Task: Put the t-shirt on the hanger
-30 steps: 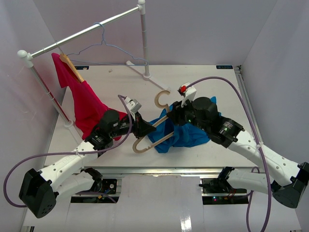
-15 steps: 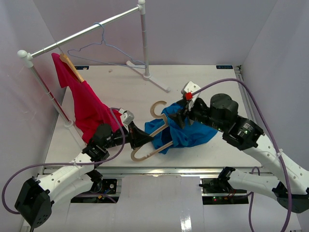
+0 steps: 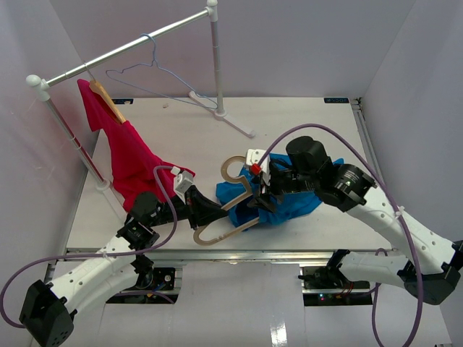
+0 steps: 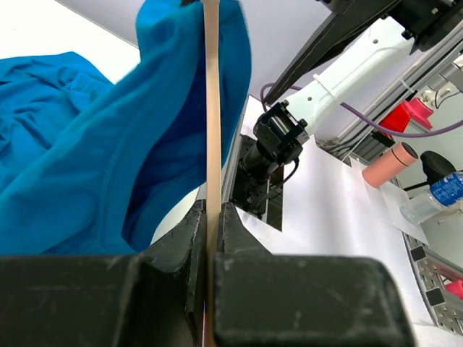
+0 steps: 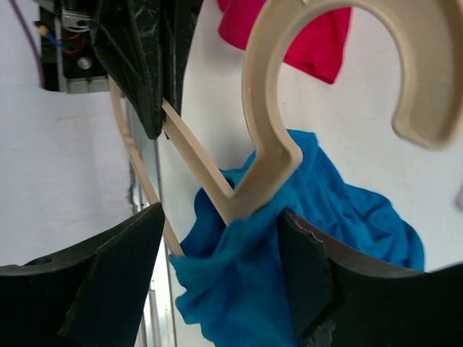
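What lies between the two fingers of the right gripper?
The hanger, at its neck, and bunched cloth of the t-shirt lie between the fingers of the right gripper. The right wrist view shows it.

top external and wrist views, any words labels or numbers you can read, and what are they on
No text here can be read.
Dark strip on the table far edge: too small to read.
Bottle label, left wrist view: too blurred to read.
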`<state>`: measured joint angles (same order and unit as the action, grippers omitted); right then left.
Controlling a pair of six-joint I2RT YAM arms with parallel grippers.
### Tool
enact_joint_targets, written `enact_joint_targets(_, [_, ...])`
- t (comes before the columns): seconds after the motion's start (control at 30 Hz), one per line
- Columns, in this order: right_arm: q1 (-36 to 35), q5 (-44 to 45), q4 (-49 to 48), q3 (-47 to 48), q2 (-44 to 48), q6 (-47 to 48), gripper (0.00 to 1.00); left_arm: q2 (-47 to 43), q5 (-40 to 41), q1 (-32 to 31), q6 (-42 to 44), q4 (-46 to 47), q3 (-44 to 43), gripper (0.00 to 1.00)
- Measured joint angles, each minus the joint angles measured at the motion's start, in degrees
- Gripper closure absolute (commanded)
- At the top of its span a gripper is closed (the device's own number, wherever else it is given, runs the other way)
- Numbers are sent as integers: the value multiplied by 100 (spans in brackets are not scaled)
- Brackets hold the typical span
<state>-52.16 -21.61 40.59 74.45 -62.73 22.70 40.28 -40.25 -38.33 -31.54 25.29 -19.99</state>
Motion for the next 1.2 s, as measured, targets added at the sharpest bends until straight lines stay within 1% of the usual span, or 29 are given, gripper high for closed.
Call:
enact_joint_targets(0.1, [3,-293,22,79,-262,28,45,0,-45,0,-8,-21,-2,100])
enact_joint_targets(0.17, [14,-405,28,91,-375,26,54,-10,-85,-2,3,-110,-16,100])
enact_joint_targets(0.2, [29,-431,32,91,-417,29,61,-22,-104,-4,11,-171,-23,100])
enact_joint_targets(0.23, [50,-439,36,91,-448,33,71,-36,-115,-4,23,-228,-29,100])
enact_joint_targets(0.27, [69,-441,38,91,-472,35,87,-48,-131,-4,37,-282,-37,100])
enact_joint_targets(0.3, [85,-433,38,91,-487,35,91,-56,-156,-4,57,-333,-47,100])
enact_joint_targets(0.33, [102,-513,78,91,-485,35,92,-67,-159,4,97,-413,-54,100])
enact_joint_targets(0.5, [104,-794,226,80,-358,37,92,-75,-336,-2,248,-449,-94,100])
enact_joint_targets(0.53, [104,-808,223,71,-329,37,91,-75,-357,-3,258,-446,-113,100])
enact_joint_targets(0.57, [104,-816,211,57,-297,35,84,-75,-375,-4,268,-443,-132,100])
enact_joint_targets(0.6, [103,-800,167,22,-256,20,70,-75,-382,-4,279,-448,-148,100])
enact_joint_targets(0.63, [94,-767,132,-12,-213,1,53,-71,-388,-6,291,-456,-167,100])
enact_joint_targets(0.67, [83,-726,102,-43,-169,-20,42,-65,-394,-8,302,-467,-187,100])
enact_joint_targets(0.73, [61,-561,55,-99,-83,-71,37,-63,-375,-20,295,-487,-256,100])
enact_joint_targets(0.87, [28,-292,21,-118,91,-105,35,-73,-245,-13,304,-510,-452,100])
enact_joint_targets(1.07, [21,-214,42,3,152,-109,33,-81,-235,-14,308,-503,-529,100])
enact_joint_targets(1.13, [21,-176,43,15,92,-109,34,-81,-240,-13,307,-511,-529,100])
enact_joint_targets(1.2, [21,-149,52,42,-4,-109,39,-77,-240,-13,307,-524,-529,100])
